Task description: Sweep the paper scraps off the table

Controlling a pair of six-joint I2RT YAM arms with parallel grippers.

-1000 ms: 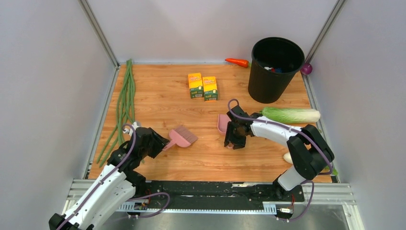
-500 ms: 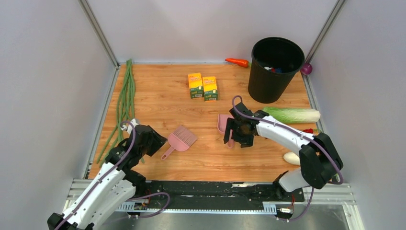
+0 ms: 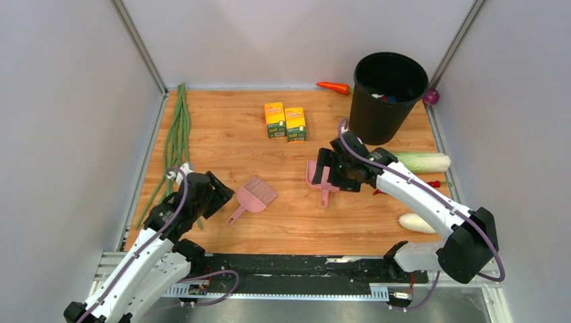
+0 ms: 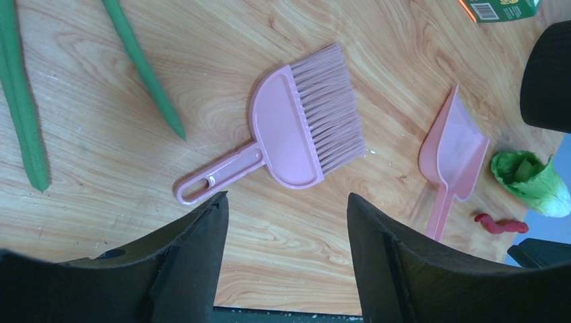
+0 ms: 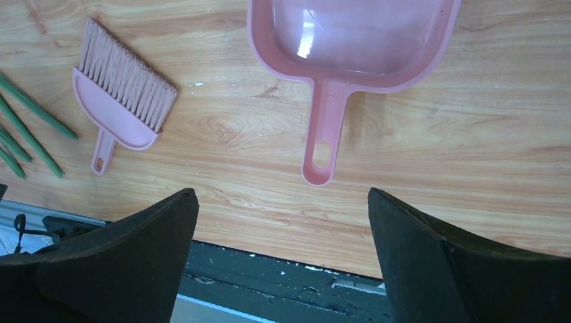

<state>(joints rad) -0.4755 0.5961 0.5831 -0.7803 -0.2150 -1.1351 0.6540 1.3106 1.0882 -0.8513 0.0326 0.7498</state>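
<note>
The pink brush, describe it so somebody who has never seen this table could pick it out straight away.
Start from the wooden table and look at its near left part, just right of the long green beans lying along the left edge. The brush lies flat there, handle pointing toward the near edge. Unlike the pink dustpan to its right, it has a fan of bristles.

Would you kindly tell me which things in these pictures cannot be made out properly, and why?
Black bin contents, top view: small coloured bits inside, too small to identify.
Dustpan mouth, right wrist view: cut off by the top edge.
Cabbage, top view: leafy end partly behind the right arm.
Yellow-orange box, left wrist view: cut by the top edge.
</note>
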